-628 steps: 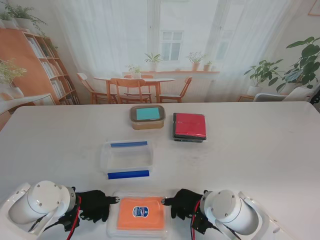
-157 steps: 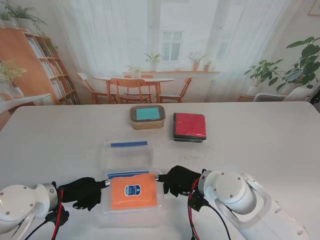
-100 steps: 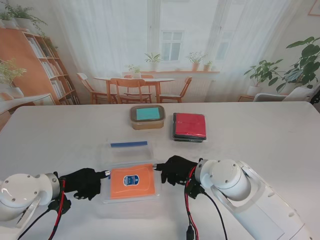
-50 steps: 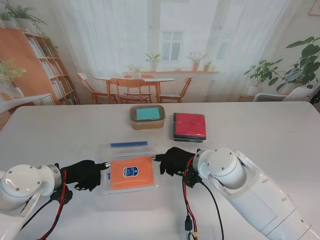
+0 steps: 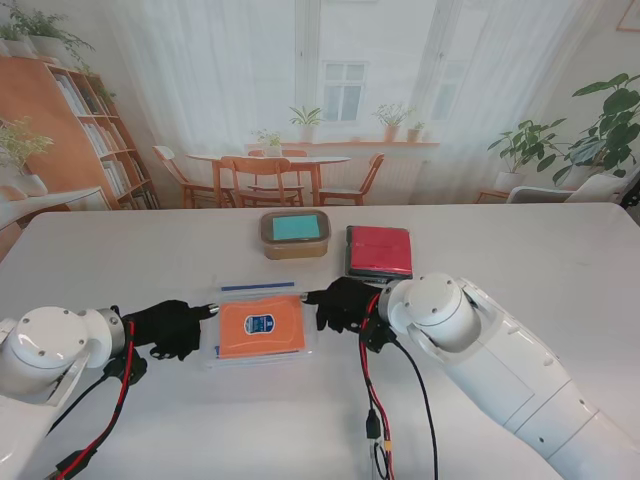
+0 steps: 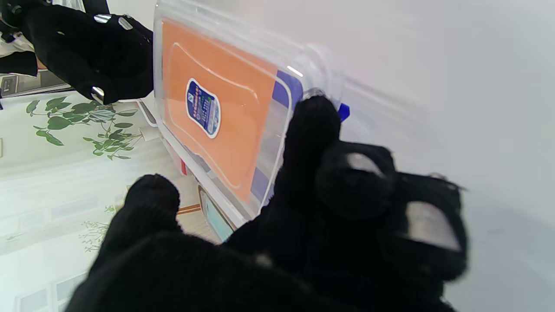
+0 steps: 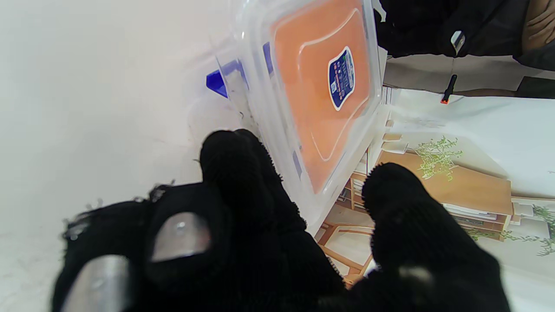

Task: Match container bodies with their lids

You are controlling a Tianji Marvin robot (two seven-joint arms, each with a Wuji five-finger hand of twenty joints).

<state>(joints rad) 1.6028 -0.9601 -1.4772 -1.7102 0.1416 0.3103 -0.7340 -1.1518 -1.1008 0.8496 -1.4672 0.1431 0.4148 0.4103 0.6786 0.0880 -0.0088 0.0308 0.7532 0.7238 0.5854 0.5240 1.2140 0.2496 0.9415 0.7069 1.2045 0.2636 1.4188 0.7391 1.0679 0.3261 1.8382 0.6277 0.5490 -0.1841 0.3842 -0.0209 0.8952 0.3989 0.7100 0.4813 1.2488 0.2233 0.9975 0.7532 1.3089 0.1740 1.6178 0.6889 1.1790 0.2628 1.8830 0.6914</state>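
1. The orange lid has travelled from the bench's near edge up the middle and now sits over the clear tub with blue clips.
2. The left robot hand pinches the lid's left edge; the right robot hand pinches its right edge.
3. Toward the far edge stand a tan container with a teal lid and, just right of it, a dark box with a red lid.

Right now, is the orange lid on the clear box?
Over it, held by both hands; the lid covers the box. Whether it is seated, cannot tell.
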